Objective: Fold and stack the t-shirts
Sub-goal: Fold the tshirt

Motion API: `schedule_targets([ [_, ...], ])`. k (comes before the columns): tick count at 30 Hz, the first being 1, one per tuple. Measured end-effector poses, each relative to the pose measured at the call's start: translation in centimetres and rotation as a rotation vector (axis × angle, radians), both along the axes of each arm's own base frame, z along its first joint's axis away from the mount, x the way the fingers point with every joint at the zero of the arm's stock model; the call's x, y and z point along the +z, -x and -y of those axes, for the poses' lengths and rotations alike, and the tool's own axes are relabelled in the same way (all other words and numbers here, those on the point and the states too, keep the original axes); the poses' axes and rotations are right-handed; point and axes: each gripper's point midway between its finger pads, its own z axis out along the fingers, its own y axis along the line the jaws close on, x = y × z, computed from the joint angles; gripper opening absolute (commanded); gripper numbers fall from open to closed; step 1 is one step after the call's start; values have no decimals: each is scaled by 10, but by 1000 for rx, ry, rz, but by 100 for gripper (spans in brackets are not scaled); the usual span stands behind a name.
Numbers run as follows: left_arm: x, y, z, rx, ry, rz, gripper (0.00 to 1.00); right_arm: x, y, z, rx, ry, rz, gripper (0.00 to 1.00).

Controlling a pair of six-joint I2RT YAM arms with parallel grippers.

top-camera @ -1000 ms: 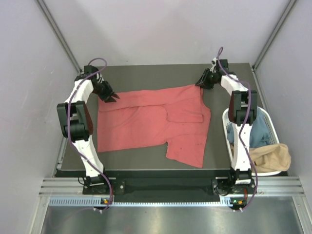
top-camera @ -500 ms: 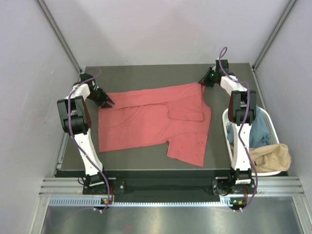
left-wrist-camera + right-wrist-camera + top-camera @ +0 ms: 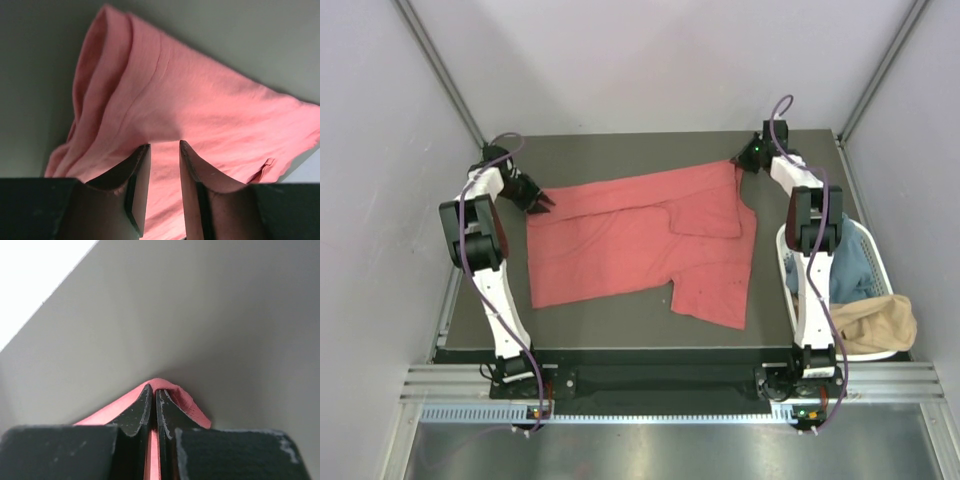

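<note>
A coral-red t-shirt [image 3: 630,240] lies spread on the dark table [image 3: 620,150], its bottom hem side toward the left. My left gripper [image 3: 544,204] is at its far left corner. In the left wrist view the fingers [image 3: 137,175] stand a little apart, with the red cloth [image 3: 200,100] lying beyond the empty gap. My right gripper [image 3: 738,163] sits at the shirt's far right corner. In the right wrist view the right gripper [image 3: 154,387] is shut on a thin fold of the red cloth [image 3: 185,400], just above the table.
A white slotted basket [image 3: 868,238] stands off the table's right edge, beside the right arm. A blue t-shirt [image 3: 850,270] lies in it, and a tan t-shirt [image 3: 875,325] hangs over its near rim. Grey walls close in the left, right and back.
The right gripper has closed on the shirt's far right corner and moved toward the back right. The left gripper shifted slightly left. The shirt is drawn flatter and sits farther back.
</note>
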Motion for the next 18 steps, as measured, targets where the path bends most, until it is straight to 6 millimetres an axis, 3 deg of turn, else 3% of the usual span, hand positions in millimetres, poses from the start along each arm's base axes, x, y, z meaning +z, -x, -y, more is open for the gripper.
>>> schedule_targets([
  [3,2,-10,-1,-2,3,17,39,5,-9,1,-9,2,22,3],
  [6,5,-20,-3,-4,-2,38,42,12,-20,-1,1,0,57,23],
  [12,10,-23,-5,2,-26,51,53,19,-19,9,26,52,61,44],
  [15,13,-4,-8,16,-71,23,55,16,-7,16,49,113,13,52],
  [18,22,27,-10,36,-117,-20,55,25,13,25,71,186,-46,57],
])
